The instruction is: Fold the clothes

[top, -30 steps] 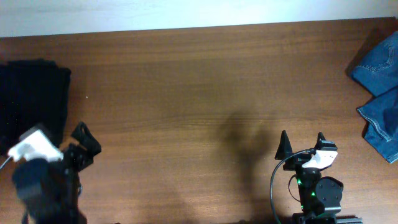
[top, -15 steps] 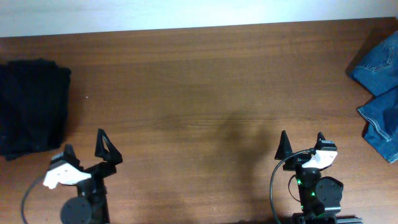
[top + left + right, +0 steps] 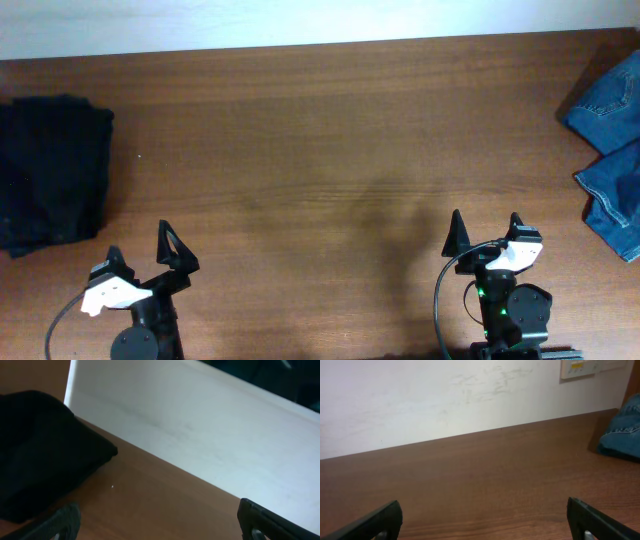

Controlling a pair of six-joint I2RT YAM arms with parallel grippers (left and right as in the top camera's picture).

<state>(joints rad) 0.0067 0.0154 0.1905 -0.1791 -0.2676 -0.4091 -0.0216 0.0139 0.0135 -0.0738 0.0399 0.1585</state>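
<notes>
Trousers [image 3: 52,170], plain black and soft, lie at the far left edge of the tabletop [image 3: 320,130] as a compact, roughly rectangular stack. Its edges look fairly straight in the overhead view, and the left wrist view shows the same dark bundle with a thick, layered corner. We see no leg trailing loose, though part of the bundle runs off the left edge of the picture, so we cannot vouch for that side. We judge the folding done, or all but done: the garment reads as folded and set aside, with nothing gripping it.

The left hand [image 3: 138,242] sits near the front edge, well apart from the stack, its fingers spread wide and holding nothing. The right hand [image 3: 485,218] sits at the front right over bare wood, likewise spread wide and empty.

At the far right edge, blue denim jeans [image 3: 610,130] lie rumpled and unfolded, well apart from both hands. We take them to be no part of this job; were they included, they would be the whole of what is left. Otherwise, by our reading, at most a squaring-up of the black stack remains.
</notes>
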